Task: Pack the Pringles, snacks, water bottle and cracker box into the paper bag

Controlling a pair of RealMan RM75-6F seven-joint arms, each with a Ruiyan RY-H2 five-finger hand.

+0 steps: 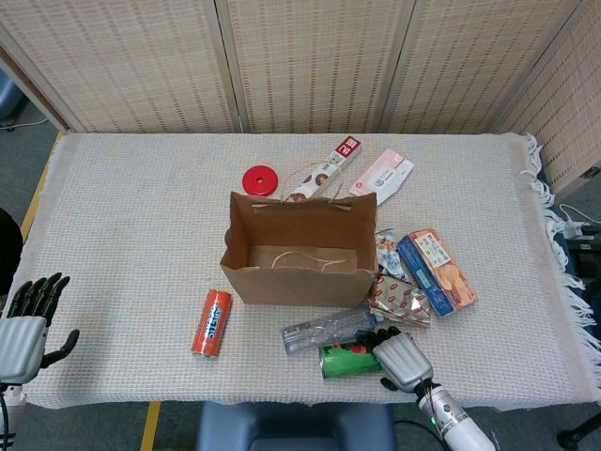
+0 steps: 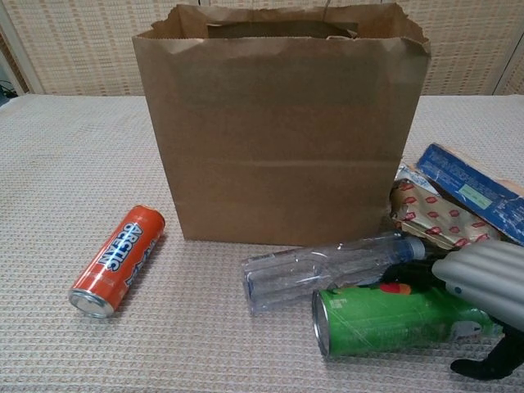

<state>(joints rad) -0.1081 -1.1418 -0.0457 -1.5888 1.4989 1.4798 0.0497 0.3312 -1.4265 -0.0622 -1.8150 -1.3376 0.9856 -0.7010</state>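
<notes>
The open brown paper bag [image 1: 299,272] [image 2: 278,131] stands upright mid-table. In front of it lies a clear water bottle [image 1: 331,331] [image 2: 327,268]. Just nearer lies the green Pringles can [image 1: 349,359] [image 2: 393,319] on its side, and my right hand [image 1: 402,360] [image 2: 485,282] is over its right end, not yet gripping. A blue-orange cracker box [image 1: 436,271] [image 2: 473,193] and a red-patterned snack pack [image 1: 398,299] [image 2: 432,214] lie right of the bag. My left hand [image 1: 24,329] hangs open off the table's left front edge.
An orange drink can [image 1: 211,322] [image 2: 117,259] lies left of the bag. Behind the bag sit a red lid [image 1: 260,179], a long snack box [image 1: 324,171] and a pink packet [image 1: 382,175]. A wicker screen closes off the back.
</notes>
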